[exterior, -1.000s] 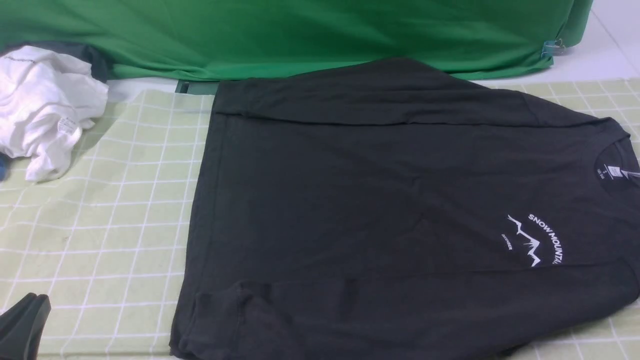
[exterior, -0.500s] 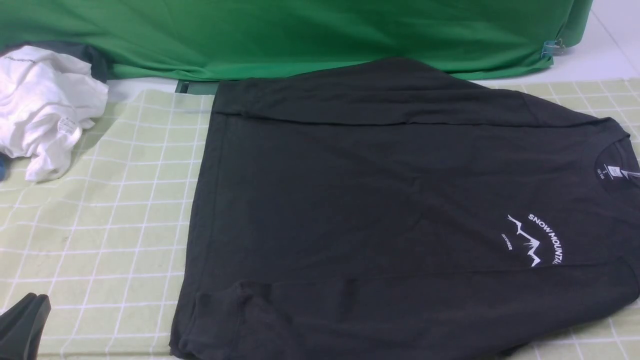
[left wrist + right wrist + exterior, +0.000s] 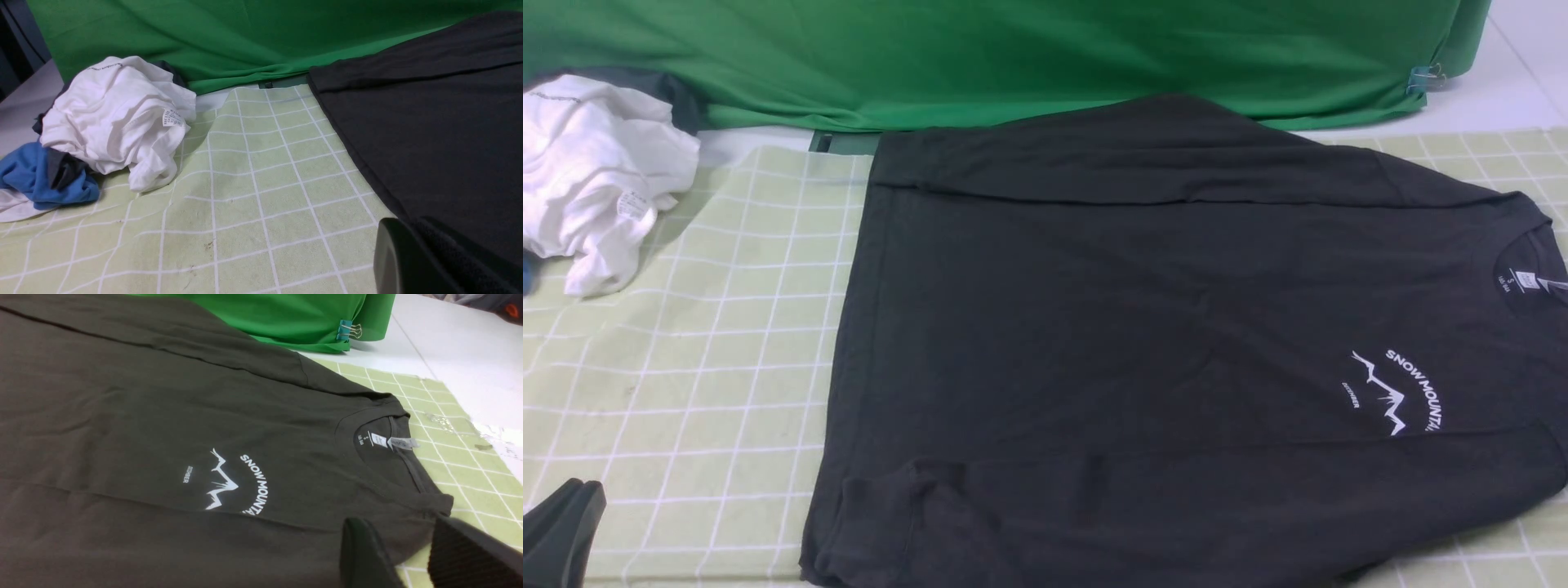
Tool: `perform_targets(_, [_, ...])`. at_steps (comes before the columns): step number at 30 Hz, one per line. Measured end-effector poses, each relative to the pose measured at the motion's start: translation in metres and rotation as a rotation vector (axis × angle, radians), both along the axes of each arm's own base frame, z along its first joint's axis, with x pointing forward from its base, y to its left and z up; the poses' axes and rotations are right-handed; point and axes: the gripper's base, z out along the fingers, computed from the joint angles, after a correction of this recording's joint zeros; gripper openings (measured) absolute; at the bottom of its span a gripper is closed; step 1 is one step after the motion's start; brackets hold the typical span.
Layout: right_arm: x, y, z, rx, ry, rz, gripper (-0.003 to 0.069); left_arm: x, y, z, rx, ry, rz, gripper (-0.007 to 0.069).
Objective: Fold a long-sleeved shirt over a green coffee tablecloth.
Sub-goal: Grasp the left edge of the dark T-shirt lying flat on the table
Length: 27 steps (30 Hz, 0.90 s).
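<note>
The long-sleeved shirt (image 3: 1143, 343) lies flat on the green coffee tablecloth (image 3: 703, 367), black, with both sleeves folded in over the body. Its collar and white neck label (image 3: 384, 441) point right, and the "SNOW MOUNTAIN" print (image 3: 233, 484) faces up. My left gripper (image 3: 574, 490) sits low at the near left, off the shirt's hem side. Its fingertips (image 3: 392, 249) stand together, shut on nothing. My right gripper (image 3: 402, 539) is out of the front view. It hovers open over the shirt's near shoulder by the collar, with fabric and cloth showing between its fingers (image 3: 359, 555).
A crumpled white garment (image 3: 596, 180) with a small tag lies at the far left, on top of blue cloth (image 3: 36, 175) and dark cloth. A bright-green fabric sheet (image 3: 1013, 57) hangs along the back, held by a binder clip (image 3: 1421, 77). Bare white tabletop (image 3: 457, 355) lies beyond the cloth's right edge.
</note>
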Motion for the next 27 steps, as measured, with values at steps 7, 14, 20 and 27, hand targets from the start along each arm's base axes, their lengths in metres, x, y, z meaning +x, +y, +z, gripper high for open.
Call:
perform_targets(7, [0.0, 0.0, 0.0, 0.0, 0.0, 0.0, 0.0245, 0.0, 0.001, 0.0, 0.039, 0.0, 0.003, 0.0015])
perform_targets(14, [0.0, 0.0, 0.0, 0.0, 0.0, 0.0, 0.0245, 0.0, 0.002, 0.0, 0.109, -0.001, 0.009, 0.0015])
perform_targets(20, [0.001, 0.002, 0.005, 0.239, -0.04, -0.023, 0.0245, 0.0, -0.004, 0.002, -0.296, -0.011, 0.002, 0.0015])
perform_targets(27, [0.001, 0.006, 0.007, 0.876, -0.015, -0.101, 0.0245, 0.0, -0.015, 0.008, -1.213, 0.031, -0.012, 0.0015])
